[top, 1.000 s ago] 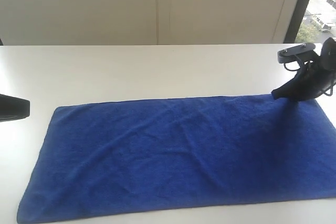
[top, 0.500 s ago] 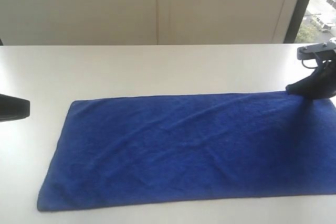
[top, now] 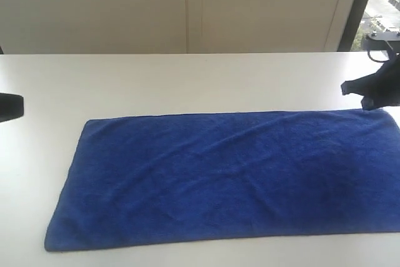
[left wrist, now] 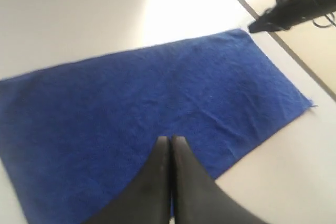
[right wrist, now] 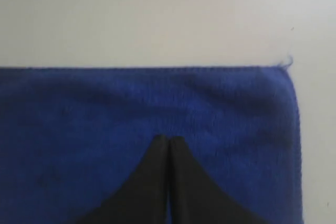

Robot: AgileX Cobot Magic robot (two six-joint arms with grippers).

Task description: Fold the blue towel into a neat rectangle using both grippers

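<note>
Blue towel (top: 219, 176) spread flat; closed right pincer (top: 345, 87) over its far corner.

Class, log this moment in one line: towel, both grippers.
blue towel: flat, unfolded, on table | left gripper: shut, empty, clear of towel | right gripper: shut, by towel's far right corner

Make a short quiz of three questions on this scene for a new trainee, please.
1. True or false: the towel lies flat and unfolded on the table.
2. In the exterior view, the right gripper is nearest which part of the towel? A) far right corner B) near left corner C) middle
3. Fill in: the left gripper and the right one are both ___, holding nothing.
Key: 1 true; 2 A; 3 shut.
</note>
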